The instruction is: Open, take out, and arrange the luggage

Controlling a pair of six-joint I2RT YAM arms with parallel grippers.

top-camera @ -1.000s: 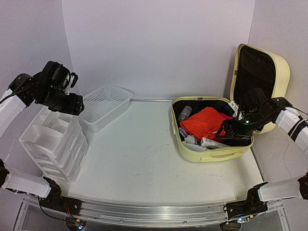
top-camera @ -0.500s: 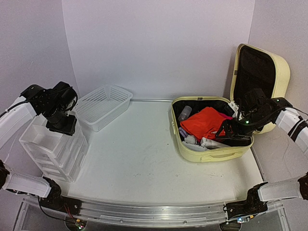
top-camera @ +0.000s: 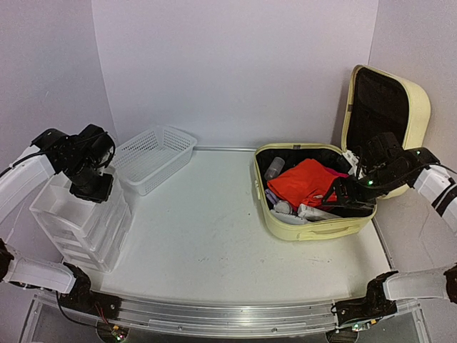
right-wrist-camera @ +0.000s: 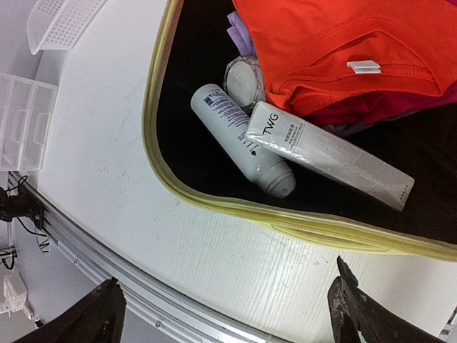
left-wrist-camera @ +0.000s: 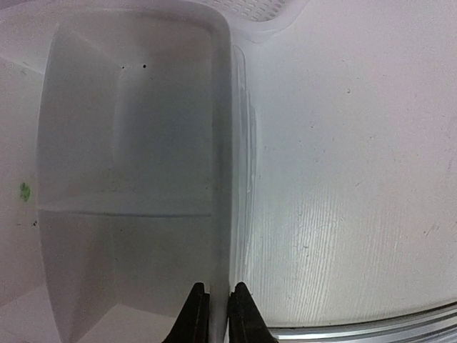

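Currently: unpacking step, by my reading. luggage [top-camera: 314, 230] at right of table, open, lid [top-camera: 420, 107] upright against right wall; orange shirt [right-wrist-camera: 343, 43], white bottle [right-wrist-camera: 239, 139] and TWG box [right-wrist-camera: 328, 153] inside. right gripper [right-wrist-camera: 225, 286] hovers over near wall of luggage, jaws spread wide, empty. left gripper [left-wrist-camera: 216, 304] far left over drawer organizer [left-wrist-camera: 221, 107], jaws nearly together, its rim between them. Next likely: right gripper descends on bottle or box, closes, lifts clear of rim.

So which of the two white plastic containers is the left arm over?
The drawer organizer, with solid translucent compartments; the arm's jaws straddle one compartment wall. The mesh basket sits beyond it, untouched.
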